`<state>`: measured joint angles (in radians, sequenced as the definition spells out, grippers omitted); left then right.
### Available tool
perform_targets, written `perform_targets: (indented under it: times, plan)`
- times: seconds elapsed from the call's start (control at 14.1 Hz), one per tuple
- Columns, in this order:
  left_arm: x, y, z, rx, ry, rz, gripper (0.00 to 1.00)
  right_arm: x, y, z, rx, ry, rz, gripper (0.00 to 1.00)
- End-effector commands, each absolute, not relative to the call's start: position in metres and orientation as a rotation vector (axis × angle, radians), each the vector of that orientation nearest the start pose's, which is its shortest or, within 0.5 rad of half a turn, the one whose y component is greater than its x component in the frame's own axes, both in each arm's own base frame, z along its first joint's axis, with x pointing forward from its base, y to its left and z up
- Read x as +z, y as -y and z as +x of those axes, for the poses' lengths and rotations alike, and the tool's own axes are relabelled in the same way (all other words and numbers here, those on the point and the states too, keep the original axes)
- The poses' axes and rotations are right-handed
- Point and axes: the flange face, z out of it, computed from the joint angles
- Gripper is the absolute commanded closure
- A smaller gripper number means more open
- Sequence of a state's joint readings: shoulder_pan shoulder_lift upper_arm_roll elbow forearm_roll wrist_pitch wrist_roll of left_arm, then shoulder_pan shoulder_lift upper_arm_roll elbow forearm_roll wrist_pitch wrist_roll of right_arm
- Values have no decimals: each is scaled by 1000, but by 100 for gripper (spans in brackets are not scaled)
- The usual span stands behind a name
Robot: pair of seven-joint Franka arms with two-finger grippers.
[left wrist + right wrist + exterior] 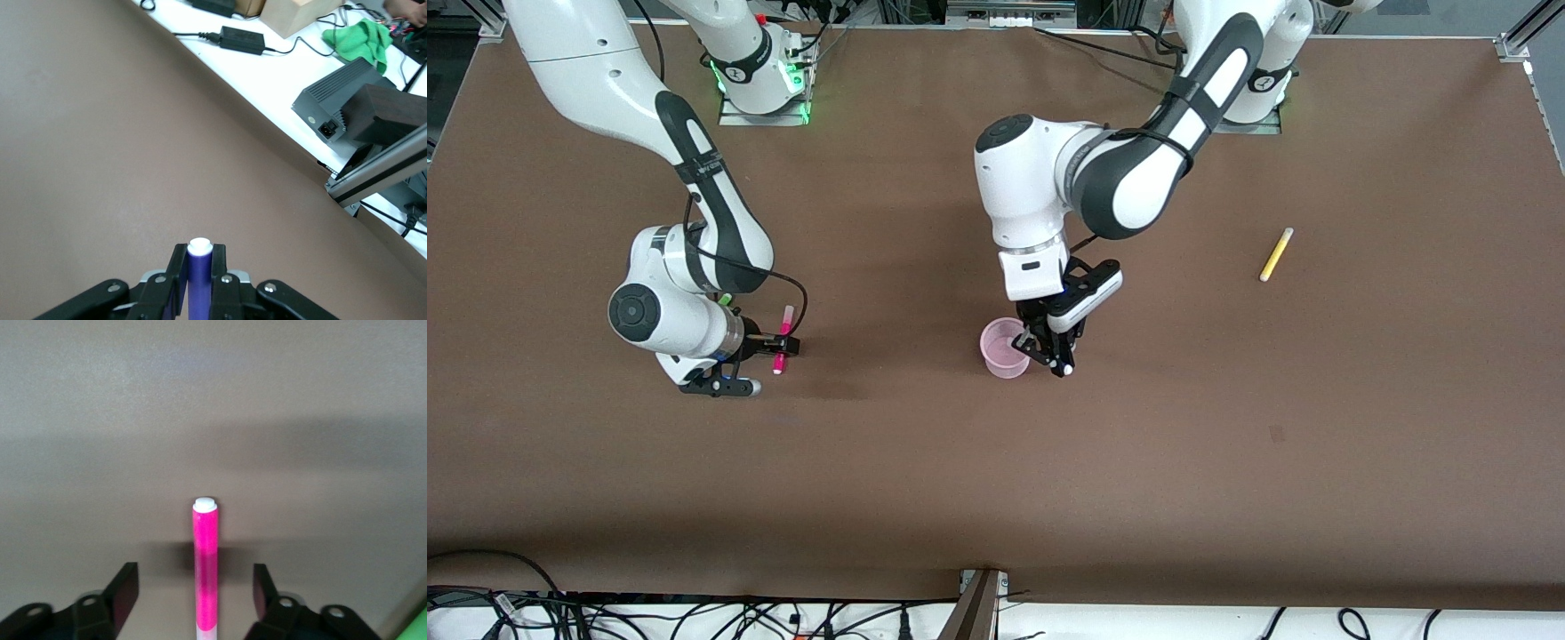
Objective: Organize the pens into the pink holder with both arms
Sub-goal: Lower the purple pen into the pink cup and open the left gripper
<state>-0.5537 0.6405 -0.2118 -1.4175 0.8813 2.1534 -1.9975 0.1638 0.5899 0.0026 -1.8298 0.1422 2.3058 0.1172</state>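
On the desk point(996, 498) no pen looks dropped in yet. Left gripper point(1049, 351), jaws clamped on the purple pen point(199, 280), hangs over the pink holder point(1003, 348). Right gripper point(769, 348), jaws apart, straddles the magenta pen point(205, 567). The yellow pen point(1276, 254) lies untouched toward the left arm's end.

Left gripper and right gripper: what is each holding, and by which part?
Left gripper over the pink holder: shut on the purple pen, just below its pale end. Right gripper: nothing; jaws open astride the pink pen.
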Motion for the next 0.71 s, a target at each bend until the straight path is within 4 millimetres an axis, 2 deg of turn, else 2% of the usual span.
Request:
perform_targets:
  times: [0.0,0.28,0.42,0.64]
  plan:
    - [331,473,577,-1057,1123,-2693,100,194,-110,623,193,-104,-3045,33]
    - [298,490,564,-1114,1021,-2677,100,188,-108,620,197,-109,-3047,43]
    - [296,496,559,-1160,1009,-2668,100,186,-108,618,192,-110,-3048,48]
    - [283,502,553,-1189,995,-2649,100,177,-106,614,178,-115,-3051,53]
